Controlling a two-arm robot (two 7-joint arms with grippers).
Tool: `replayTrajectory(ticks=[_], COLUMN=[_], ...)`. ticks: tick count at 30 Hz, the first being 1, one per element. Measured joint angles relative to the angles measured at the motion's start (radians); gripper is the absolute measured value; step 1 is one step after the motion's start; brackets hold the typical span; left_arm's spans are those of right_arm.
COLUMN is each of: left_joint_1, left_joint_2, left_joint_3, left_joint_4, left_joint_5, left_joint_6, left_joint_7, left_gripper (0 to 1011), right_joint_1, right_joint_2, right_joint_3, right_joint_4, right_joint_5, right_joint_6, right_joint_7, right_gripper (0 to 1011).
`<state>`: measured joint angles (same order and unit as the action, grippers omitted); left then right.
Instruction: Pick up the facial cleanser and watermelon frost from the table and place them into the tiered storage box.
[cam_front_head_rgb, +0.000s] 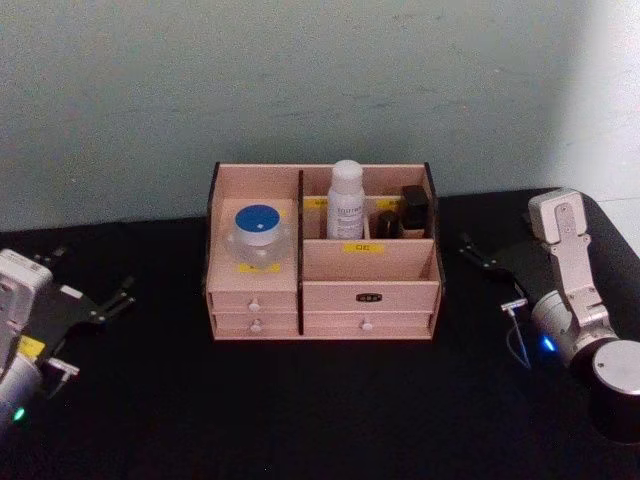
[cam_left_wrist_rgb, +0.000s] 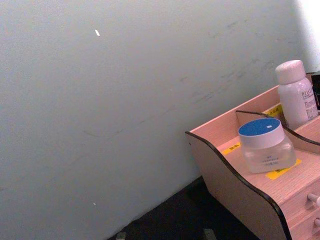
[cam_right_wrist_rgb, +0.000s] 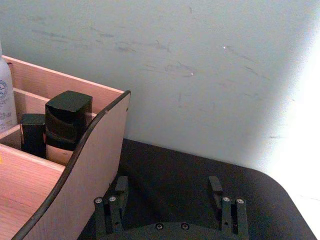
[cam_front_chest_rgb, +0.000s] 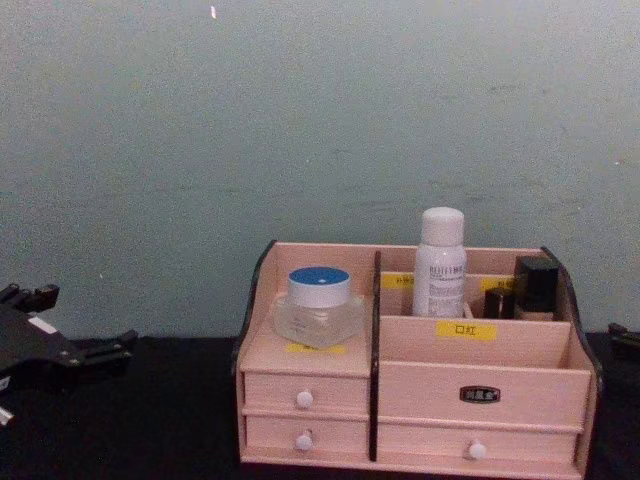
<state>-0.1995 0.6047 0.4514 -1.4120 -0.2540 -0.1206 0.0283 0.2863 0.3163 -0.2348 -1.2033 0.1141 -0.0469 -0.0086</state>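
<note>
From the head view, we see the tiered storage box (cam_front_head_rgb: 320, 300) mid-table with the watermelon frost (cam_front_head_rgb: 259, 236) already on its left shelf and the facial cleanser (cam_front_head_rgb: 347, 200) upright in a rear compartment; our left gripper (cam_front_head_rgb: 112, 301) sits well away at eight o'clock from the box, fingers spread and empty, and our right gripper (cam_front_head_rgb: 480, 255) near three o'clock, closer to the bottle, though we cannot tell its opening there. In the left wrist view, the jar stands just ahead of the bottle, apart. In the right wrist view, our right fingers (cam_right_wrist_rgb: 115, 199) stand parted, gripping nothing, beside the box wall. The chest view confirms both items seated; we judge nothing remains to lift
</note>
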Motion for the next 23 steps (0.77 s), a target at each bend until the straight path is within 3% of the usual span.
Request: replayTrajectory(ticks=[23], left_joint_1=[0.000], left_joint_2=[0.000], left_joint_3=[0.000], left_joint_4=[0.000], left_joint_5=[0.000], left_joint_6=[0.000], left_joint_7=[0.000], left_gripper=[1001], right_joint_1=[0.000], right_joint_2=[0.000], right_joint_3=[0.000], right_joint_4=[0.000], right_joint_5=[0.000], right_joint_6=[0.000], right_joint_7=[0.000], right_gripper=[1002])
